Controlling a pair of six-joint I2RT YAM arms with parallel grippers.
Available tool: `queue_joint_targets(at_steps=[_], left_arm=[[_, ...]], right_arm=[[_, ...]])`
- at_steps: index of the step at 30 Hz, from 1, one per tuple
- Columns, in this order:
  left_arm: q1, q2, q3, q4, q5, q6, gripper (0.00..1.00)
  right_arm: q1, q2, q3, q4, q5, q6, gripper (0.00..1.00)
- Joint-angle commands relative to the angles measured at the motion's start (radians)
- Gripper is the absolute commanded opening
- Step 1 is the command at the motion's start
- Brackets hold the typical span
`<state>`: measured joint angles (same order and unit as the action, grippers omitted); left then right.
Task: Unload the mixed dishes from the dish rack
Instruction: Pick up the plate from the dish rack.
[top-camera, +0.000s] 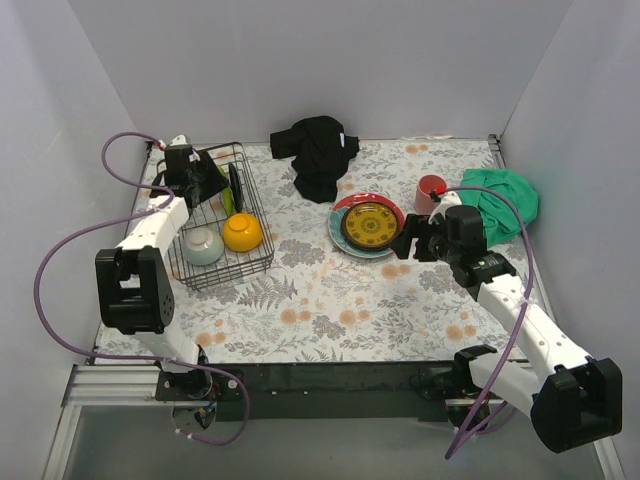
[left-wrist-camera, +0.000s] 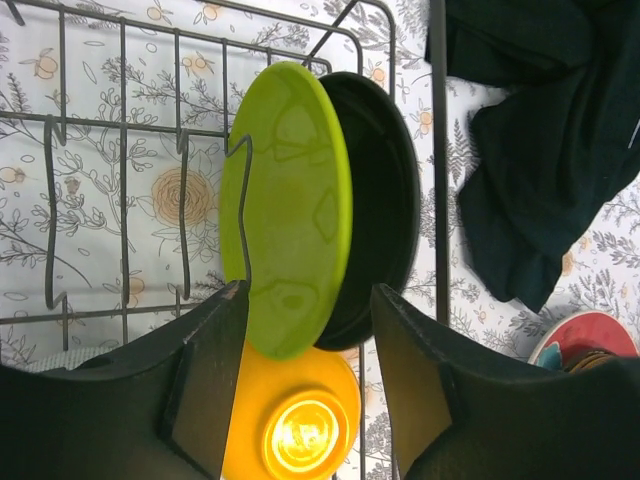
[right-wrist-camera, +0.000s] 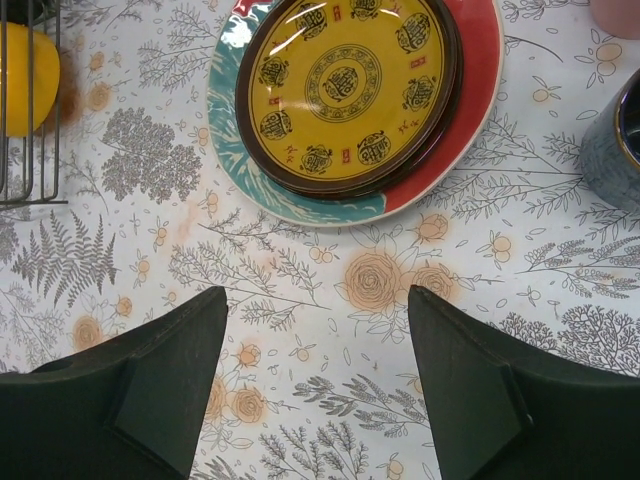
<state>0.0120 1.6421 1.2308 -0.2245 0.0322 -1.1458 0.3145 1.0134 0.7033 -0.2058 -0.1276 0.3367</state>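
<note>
The black wire dish rack (top-camera: 256, 262) stands at the left. It holds a white bowl (top-camera: 203, 245), an orange bowl (top-camera: 242, 232), and an upright green plate (left-wrist-camera: 285, 200) with a black plate (left-wrist-camera: 385, 200) right behind it. My left gripper (left-wrist-camera: 310, 295) is open, its fingers either side of these two plates' edge, not closed on them. A yellow plate (top-camera: 368, 225) lies on the red-rimmed plate (right-wrist-camera: 475, 110) on the table. My right gripper (right-wrist-camera: 317, 300) is open and empty just to the right of that stack. The pink-red cup (top-camera: 430, 190) and dark blue mug (right-wrist-camera: 612, 140) stand beside it.
A black cloth (top-camera: 318, 155) lies at the back centre and a green cloth (top-camera: 508, 200) at the back right behind my right arm. White walls close in the floral table (top-camera: 340, 310) on three sides. The rack's wire wall (left-wrist-camera: 437, 150) runs between the plates and the black cloth.
</note>
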Motion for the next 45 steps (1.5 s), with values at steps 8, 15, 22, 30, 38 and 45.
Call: queue_joint_targets(at_steps=[8, 15, 22, 30, 38, 45], left_arm=[[0.022, 0.096, 0.084, 0.020, 0.135, -0.005, 0.19], [0.023, 0.016, 0.081, 0.016, 0.132, 0.021, 0.04], [0.023, -0.108, 0.102, -0.019, 0.097, 0.044, 0.01], [0.005, -0.243, 0.084, -0.084, 0.095, 0.087, 0.00], [-0.260, -0.416, -0.001, -0.108, -0.020, 0.248, 0.00], [-0.523, -0.492, -0.068, -0.113, -0.110, 0.376, 0.00]], right_arm=[[-0.002, -0.061, -0.048, 0.048, -0.012, -0.001, 0.80], [-0.002, -0.070, -0.067, 0.052, -0.024, 0.008, 0.79], [-0.002, -0.081, -0.059, 0.054, -0.029, 0.008, 0.79], [-0.002, -0.084, -0.053, 0.054, -0.066, 0.021, 0.79], [0.000, -0.081, -0.033, 0.054, -0.115, 0.059, 0.79], [-0.002, -0.105, -0.021, 0.062, -0.158, 0.148, 0.80]])
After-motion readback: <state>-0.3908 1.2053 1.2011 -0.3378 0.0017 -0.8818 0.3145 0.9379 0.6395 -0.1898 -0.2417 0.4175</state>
